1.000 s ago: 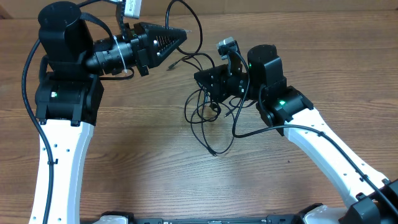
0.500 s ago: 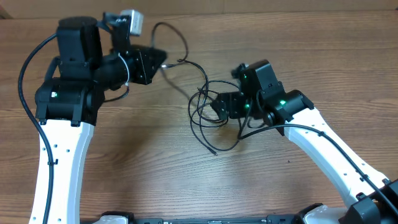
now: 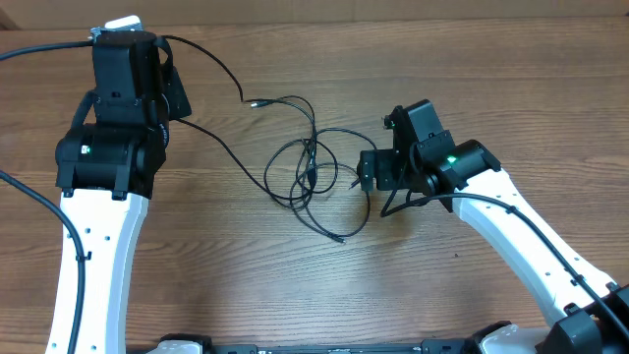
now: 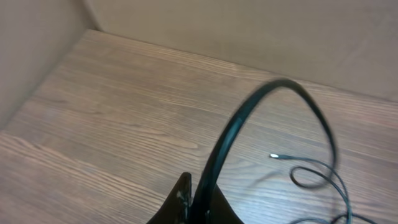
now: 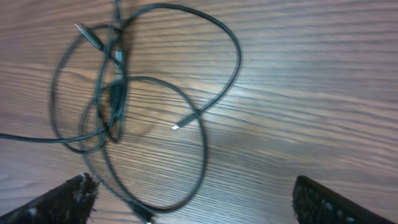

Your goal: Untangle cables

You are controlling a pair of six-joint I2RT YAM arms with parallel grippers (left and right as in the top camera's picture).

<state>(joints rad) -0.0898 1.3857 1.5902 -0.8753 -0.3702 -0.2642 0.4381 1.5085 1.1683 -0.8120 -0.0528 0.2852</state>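
The cables [image 3: 310,172] lie as loose tangled black loops in the middle of the table, also seen in the right wrist view as cables [image 5: 118,93]. One strand [image 3: 211,64] runs from the tangle to my left gripper [image 3: 177,96] at the far left. In the left wrist view that gripper [image 4: 196,186] is shut on this black cable [image 4: 249,109], which arches up from the jaws; a small plug end [image 4: 274,156] lies on the wood beyond. My right gripper [image 3: 371,172] stands just right of the tangle. Its jaws [image 5: 199,199] are wide open and hold nothing.
The wooden tabletop [image 3: 324,285] carries only the cords. A beige wall [image 4: 249,31] borders the table's far side. The white right arm [image 3: 521,236] reaches in from the lower right, and the left arm [image 3: 93,246] rises along the left edge.
My right gripper opened, let go of the bundle and drew back to the right. My left gripper pulled its cable back to the far left, and the tangle spread into looser loops on the table.
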